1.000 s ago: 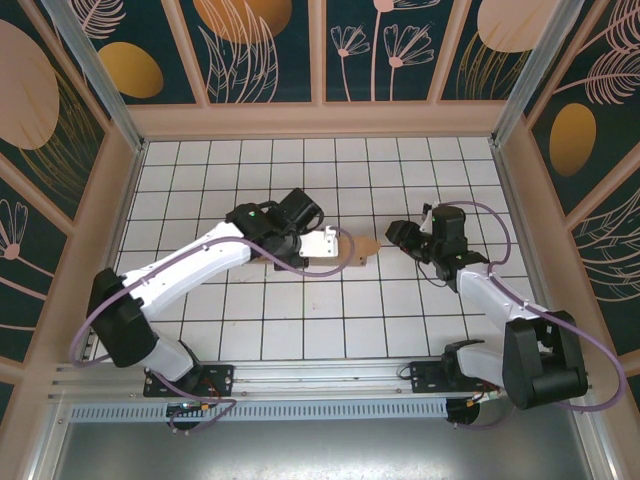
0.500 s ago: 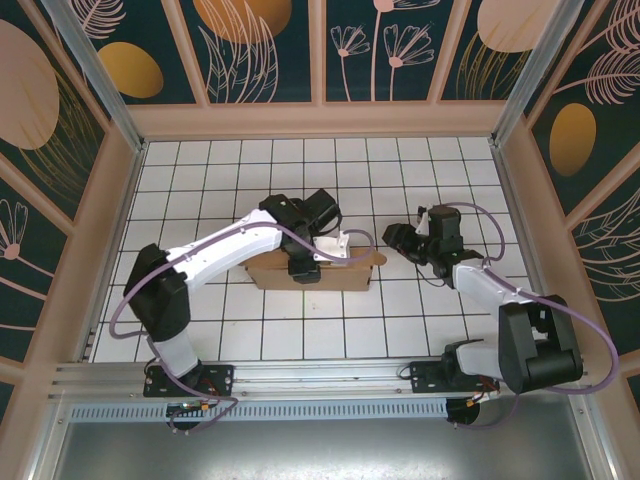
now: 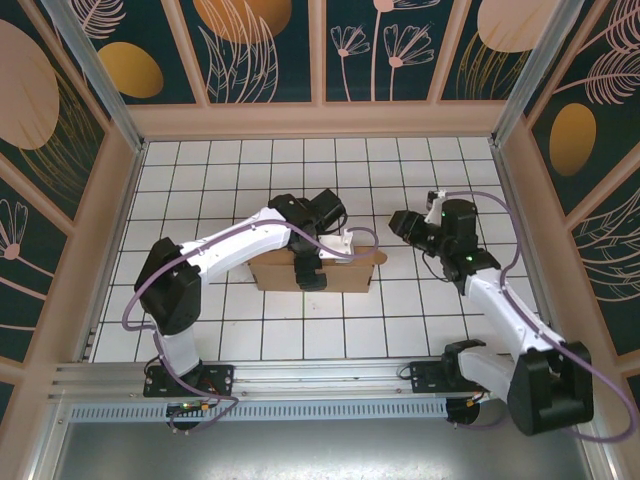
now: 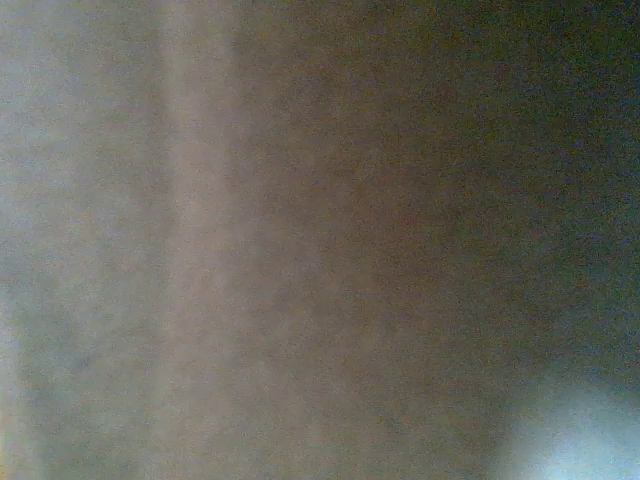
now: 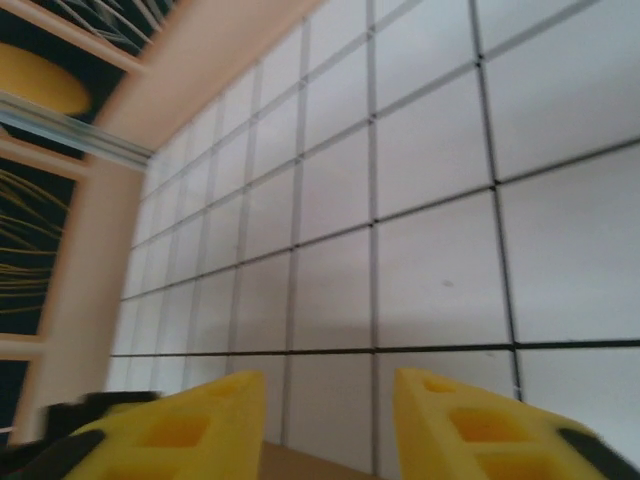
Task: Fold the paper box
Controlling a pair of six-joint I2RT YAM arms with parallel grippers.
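The paper box point(image 3: 270, 272) is a shallow brown cardboard box on the tiled floor at the centre, with a tab sticking out at its right end point(image 3: 378, 258). My left gripper point(image 3: 312, 268) is over its top, with one black finger hanging outside the front wall; its other finger is hidden among the wrist and the cardboard. The left wrist view is a blurred brown-grey surface point(image 4: 300, 250) very close to the lens. My right gripper point(image 3: 398, 228) hovers just right of the box's tab, apart from it. Its yellow fingers point(image 5: 200, 425) stand apart with nothing between them, and a sliver of cardboard point(image 5: 310, 465) shows below them.
A white tiled floor point(image 3: 330, 330) is bounded by pale wooden walls point(image 3: 320, 118) at the back and both sides. The aluminium rail point(image 3: 300, 378) with both arm bases runs along the near edge. Open tiles lie behind and in front of the box.
The left arm has swung right and lowered its wrist to just above the box, which now shows as a standing shallow box. The right gripper has risen slightly.
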